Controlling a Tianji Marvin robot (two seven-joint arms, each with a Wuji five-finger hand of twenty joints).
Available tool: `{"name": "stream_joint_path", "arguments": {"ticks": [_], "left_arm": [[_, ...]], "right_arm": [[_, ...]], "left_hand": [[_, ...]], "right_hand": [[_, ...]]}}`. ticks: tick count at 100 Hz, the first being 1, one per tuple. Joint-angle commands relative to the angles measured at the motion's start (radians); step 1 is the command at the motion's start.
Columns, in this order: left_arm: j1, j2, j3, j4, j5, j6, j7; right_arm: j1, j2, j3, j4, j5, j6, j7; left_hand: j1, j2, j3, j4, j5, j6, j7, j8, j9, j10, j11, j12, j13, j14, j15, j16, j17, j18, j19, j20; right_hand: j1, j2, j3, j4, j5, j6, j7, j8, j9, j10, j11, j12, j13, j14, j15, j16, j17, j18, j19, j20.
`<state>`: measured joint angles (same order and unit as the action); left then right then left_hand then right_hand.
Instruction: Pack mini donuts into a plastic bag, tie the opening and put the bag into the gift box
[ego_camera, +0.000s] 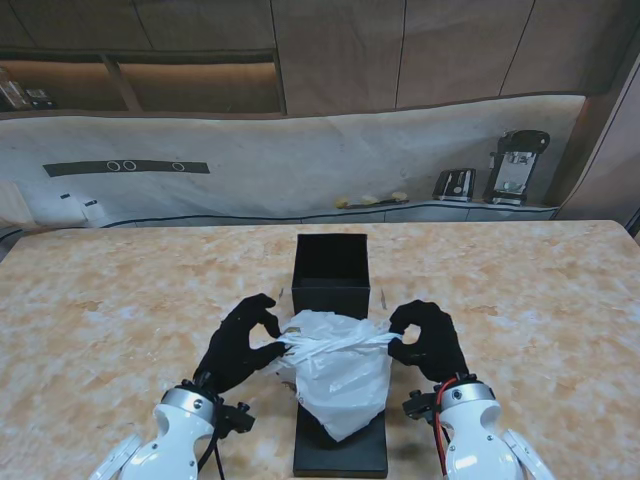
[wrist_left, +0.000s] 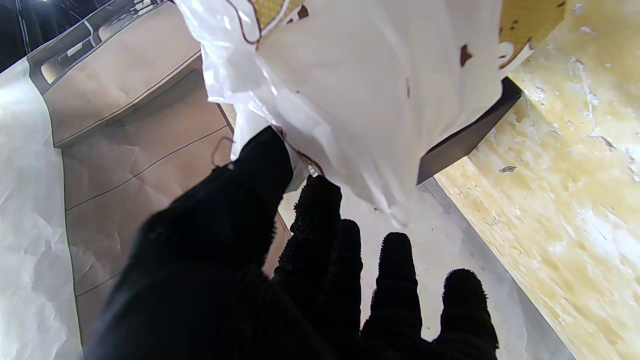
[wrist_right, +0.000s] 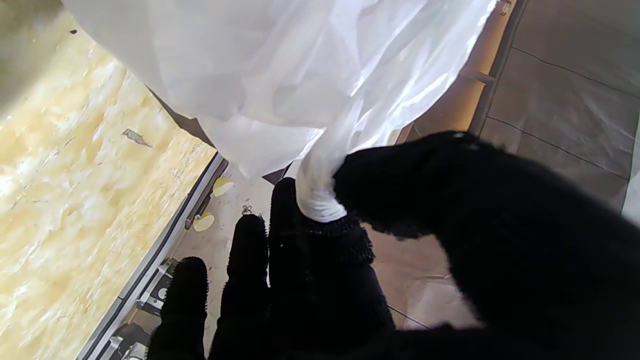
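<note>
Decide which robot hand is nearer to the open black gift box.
Right, narrowly. The right robot hand sits just right of the gift box; the left robot hand is slightly farther, on its left.

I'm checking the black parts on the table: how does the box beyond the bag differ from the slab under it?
The box stands tall and open-topped, farther from me; the slab lies flat and low, nearer to me. The box stands clear of the bag; the slab bears the bag and is partly covered. Both are black and square-edged.

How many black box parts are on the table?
2: the open gift box stands farther from me, behind the plastic bag; a flat black piece, probably its lid, lies under the bag, nearer to me.
</note>
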<state>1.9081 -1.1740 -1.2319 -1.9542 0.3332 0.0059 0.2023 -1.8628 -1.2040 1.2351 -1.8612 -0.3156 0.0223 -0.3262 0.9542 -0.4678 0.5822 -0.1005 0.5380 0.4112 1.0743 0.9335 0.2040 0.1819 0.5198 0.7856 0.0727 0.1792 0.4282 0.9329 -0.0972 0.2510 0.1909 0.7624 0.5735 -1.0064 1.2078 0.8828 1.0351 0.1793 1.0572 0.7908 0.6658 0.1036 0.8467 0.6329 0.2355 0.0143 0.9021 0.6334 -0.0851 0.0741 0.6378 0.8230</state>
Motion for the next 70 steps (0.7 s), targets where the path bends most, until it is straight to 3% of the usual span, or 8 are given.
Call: {"name": "stream_joint_path", "arguments": {"ticks": [1, 17, 26, 43, 52, 56, 66, 70], "left_arm": [[0.013, 0.009, -0.019, 0.005, -0.001, 0.007, -0.015], [0.018, 0.013, -0.018, 0.016, -0.011, 0.015, -0.04], [0.022, 0.015, -0.02, 0.016, -0.03, 0.022, -0.056], [0.021, 0.014, -0.022, 0.009, -0.03, 0.021, -0.052], [0.021, 0.014, -0.021, 0.006, -0.038, 0.026, -0.054], [0.02, 0.013, -0.02, 0.005, -0.04, 0.028, -0.053], [0.02, 0.012, -0.016, 0.005, -0.039, 0.034, -0.049], [0.019, 0.012, -0.015, 0.005, -0.04, 0.035, -0.048]], "right_arm": [[-0.006, 0.003, 0.019, 0.019, -0.008, 0.014, 0.0], [0.0, 0.009, 0.019, 0.038, -0.054, 0.009, 0.003], [-0.002, 0.008, 0.016, 0.041, -0.049, 0.011, 0.001], [-0.009, 0.006, 0.015, 0.031, -0.041, -0.015, -0.008], [-0.021, 0.006, 0.02, 0.015, -0.016, -0.016, 0.004], [-0.026, 0.006, 0.023, 0.009, -0.002, -0.017, 0.007], [-0.041, 0.009, 0.037, -0.004, 0.015, -0.022, 0.029], [-0.049, 0.013, 0.047, -0.012, 0.022, -0.032, 0.047]], "left_hand": [[0.081, 0.049, 0.156, 0.06, -0.02, 0.008, 0.03, 0.018, -0.034, -0.035, 0.007, 0.012, -0.019, -0.03, -0.002, 0.022, 0.0, -0.043, 0.013, 0.019], [0.076, 0.064, 0.138, 0.056, -0.031, -0.005, 0.017, 0.024, -0.033, -0.036, 0.0, 0.001, -0.021, -0.033, -0.007, 0.009, 0.001, -0.044, 0.012, 0.021], [0.084, 0.093, 0.067, 0.059, -0.035, -0.032, -0.007, 0.004, -0.032, -0.035, -0.026, -0.024, -0.021, -0.039, -0.044, -0.027, -0.01, -0.047, -0.001, 0.014], [0.162, 0.17, -0.146, 0.049, -0.042, -0.094, -0.101, -0.134, -0.032, -0.035, -0.089, -0.074, -0.023, -0.048, -0.095, -0.078, -0.01, -0.046, -0.002, 0.009], [0.161, 0.153, -0.136, 0.044, -0.028, -0.104, -0.117, -0.174, -0.03, -0.034, -0.1, -0.084, -0.021, -0.046, -0.102, -0.087, -0.008, -0.044, -0.002, 0.009], [0.162, 0.155, -0.129, 0.046, -0.033, -0.096, -0.095, -0.166, -0.031, -0.032, -0.087, -0.077, -0.02, -0.045, -0.097, -0.087, -0.006, -0.043, -0.002, 0.008], [0.167, 0.156, -0.123, 0.049, -0.04, -0.079, -0.069, -0.159, -0.029, -0.03, -0.075, -0.073, -0.018, -0.041, -0.09, -0.089, -0.001, -0.041, -0.001, 0.007], [0.167, 0.158, -0.123, 0.049, -0.045, -0.078, -0.067, -0.158, -0.03, -0.03, -0.076, -0.074, -0.018, -0.041, -0.089, -0.089, -0.001, -0.041, -0.001, 0.007]], "right_hand": [[0.102, 0.11, 0.137, 0.121, 0.113, 0.054, 0.191, 0.052, 0.022, 0.009, 0.022, 0.051, 0.005, -0.008, 0.019, 0.029, -0.017, -0.012, 0.009, -0.014], [0.098, 0.11, 0.135, 0.109, 0.107, 0.054, 0.189, 0.054, 0.017, 0.01, 0.029, 0.055, 0.001, -0.006, 0.022, 0.029, -0.017, -0.009, 0.011, -0.023], [0.112, 0.066, 0.155, -0.013, 0.087, 0.038, 0.174, 0.048, 0.003, 0.009, 0.03, 0.057, -0.007, -0.015, 0.009, 0.016, -0.024, -0.007, -0.029, -0.062], [0.099, 0.006, 0.295, -0.661, -0.022, -0.065, 0.082, -0.019, -0.08, -0.004, -0.046, 0.002, -0.032, -0.04, -0.098, -0.057, -0.033, -0.011, -0.174, -0.03], [0.102, 0.036, 0.285, -0.853, -0.163, -0.076, -0.047, -0.16, -0.181, -0.011, -0.165, -0.126, -0.07, -0.052, -0.209, -0.13, -0.034, -0.02, -0.23, -0.012], [0.078, 0.051, 0.271, -0.846, -0.183, -0.07, -0.13, -0.214, -0.203, -0.008, -0.199, -0.168, -0.077, -0.051, -0.247, -0.153, -0.031, -0.017, -0.248, -0.011], [-0.026, 0.189, 0.131, -0.591, -0.187, -0.103, -0.43, -0.144, -0.263, -0.006, -0.25, -0.238, -0.092, -0.047, -0.327, -0.197, -0.026, -0.005, -0.275, -0.024], [-0.053, 0.195, 0.105, -0.554, -0.225, -0.123, -0.487, -0.128, -0.285, -0.006, -0.269, -0.249, -0.102, -0.049, -0.356, -0.21, -0.026, -0.001, -0.291, -0.038]]}}
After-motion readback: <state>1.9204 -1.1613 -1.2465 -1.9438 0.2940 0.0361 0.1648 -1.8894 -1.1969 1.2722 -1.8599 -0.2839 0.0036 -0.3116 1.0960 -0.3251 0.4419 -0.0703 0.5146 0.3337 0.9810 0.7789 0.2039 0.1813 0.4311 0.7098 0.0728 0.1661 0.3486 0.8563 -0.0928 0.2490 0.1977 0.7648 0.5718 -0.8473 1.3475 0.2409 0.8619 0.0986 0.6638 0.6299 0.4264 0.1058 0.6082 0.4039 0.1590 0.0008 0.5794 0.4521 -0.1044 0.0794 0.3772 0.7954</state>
